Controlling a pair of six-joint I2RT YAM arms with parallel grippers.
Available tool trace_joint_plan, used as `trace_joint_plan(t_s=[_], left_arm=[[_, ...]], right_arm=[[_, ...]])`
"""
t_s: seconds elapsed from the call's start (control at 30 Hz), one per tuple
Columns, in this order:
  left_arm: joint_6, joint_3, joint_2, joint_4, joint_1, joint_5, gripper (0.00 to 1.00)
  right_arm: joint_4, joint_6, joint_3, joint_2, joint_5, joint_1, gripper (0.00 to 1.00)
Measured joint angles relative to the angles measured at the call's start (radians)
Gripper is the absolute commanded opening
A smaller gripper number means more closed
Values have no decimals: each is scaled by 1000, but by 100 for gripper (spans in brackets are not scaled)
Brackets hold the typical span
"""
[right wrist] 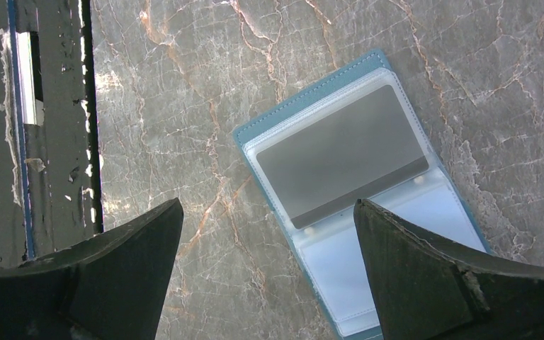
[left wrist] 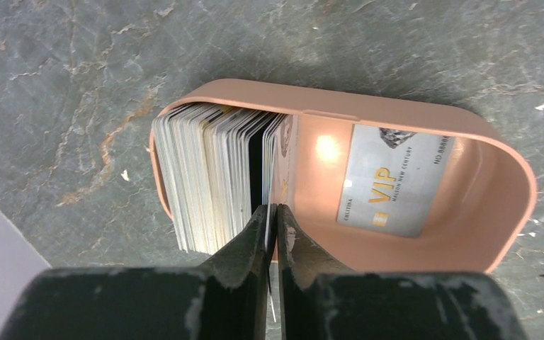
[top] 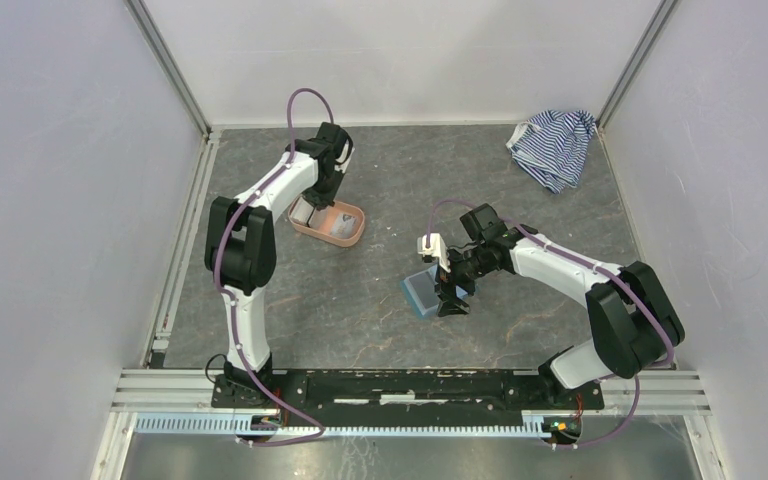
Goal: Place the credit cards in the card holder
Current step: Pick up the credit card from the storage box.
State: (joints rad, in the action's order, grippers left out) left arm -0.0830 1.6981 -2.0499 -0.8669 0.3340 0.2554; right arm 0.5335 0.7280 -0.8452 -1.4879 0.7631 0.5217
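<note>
Left gripper (left wrist: 272,209) is down at the tray (left wrist: 397,117), jaws nearly together and pinched on the edge of a single card (left wrist: 278,170) at the right end of the stack. The credit cards (left wrist: 205,177) stand on edge, packed tight in the left end of the salmon-pink oval tray: mostly whitish-grey edges, with a dark gap just left of the pinched one. A silver VIP card (left wrist: 393,180) with gold lettering lies flat on the tray floor to the right, apart from the stack. Right gripper (right wrist: 268,205) is spread wide and holding nothing, poised over the card holder (right wrist: 425,234). The holder lies opened flat on the grey marble-look table (top: 360,320), mid-table, well apart from the tray. It has a teal stitched border and clear plastic sleeves, with a dark grey card (right wrist: 340,152) in the upper sleeve; the lower sleeve looks pale blue-white. A blue-and-white striped cloth (top: 553,145) sits bunched in the far right corner.
</note>
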Motion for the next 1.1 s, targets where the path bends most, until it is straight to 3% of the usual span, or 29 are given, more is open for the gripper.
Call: trace_joint_plan(t_s=[0.33,0.8,0.9,0.97,1.1], left_arm=[[14,9,1,-15,0,-77,12],[15,11,1,-23,-1,-10,8],[16,12,0,-24,-1,-8,34],[16,12,0,-24,-1,-3,43],[16,12,0,-25,-1,6,50]], right_arm=[[2,3,0,0,0,0,98],[5,3,0,0,0,0,98],[5,4,0,0,1,0,98],[7,4,0,0,1,0,98],[7,7,0,0,1,0,98]])
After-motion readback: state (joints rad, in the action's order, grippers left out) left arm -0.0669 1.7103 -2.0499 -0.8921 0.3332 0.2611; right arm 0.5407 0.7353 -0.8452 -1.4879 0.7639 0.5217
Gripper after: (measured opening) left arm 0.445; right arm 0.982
